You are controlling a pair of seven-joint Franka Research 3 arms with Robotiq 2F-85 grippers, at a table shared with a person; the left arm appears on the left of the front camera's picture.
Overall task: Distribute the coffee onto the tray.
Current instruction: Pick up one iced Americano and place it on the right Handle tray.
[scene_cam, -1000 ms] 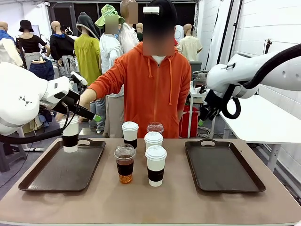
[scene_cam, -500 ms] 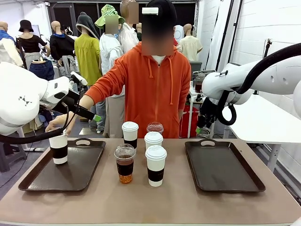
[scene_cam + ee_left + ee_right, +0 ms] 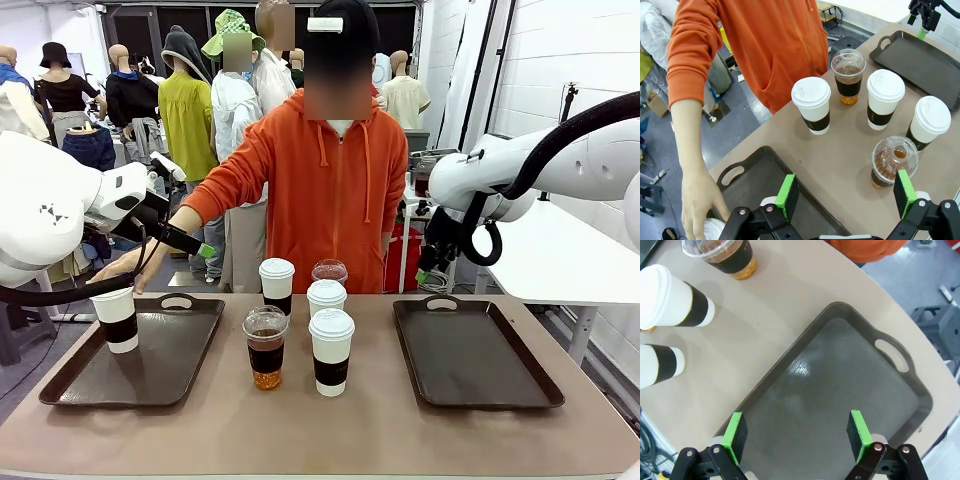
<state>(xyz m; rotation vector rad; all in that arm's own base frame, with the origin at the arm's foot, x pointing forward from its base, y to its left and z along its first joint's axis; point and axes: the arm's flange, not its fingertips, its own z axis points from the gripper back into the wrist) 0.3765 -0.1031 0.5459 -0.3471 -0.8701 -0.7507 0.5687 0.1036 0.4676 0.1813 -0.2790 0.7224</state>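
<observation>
In the middle of the table stands the coffee: white banded cups (image 3: 331,350) (image 3: 326,297) (image 3: 277,283) and clear dome-lidded cups (image 3: 266,346) (image 3: 329,271). The person's hand (image 3: 125,266) holds one more white cup (image 3: 118,320) on the left tray (image 3: 160,365). My left gripper (image 3: 846,194) hovers open over that tray's near edge, empty. Above the bare right tray (image 3: 840,390), my right gripper (image 3: 797,432) hangs open and empty. From the left wrist, the cups (image 3: 811,105) (image 3: 885,97) (image 3: 892,160) lie beyond the fingers.
The person in an orange hoodie (image 3: 325,190) stands at the far side, one arm stretched over the left tray. The right tray (image 3: 470,355) is bare. A white table (image 3: 560,255) stands to the right behind my right arm.
The person's hand has brought the white cup down and leftward onto the left tray. My right arm has shifted slightly left and lower. The left arm has not moved.
</observation>
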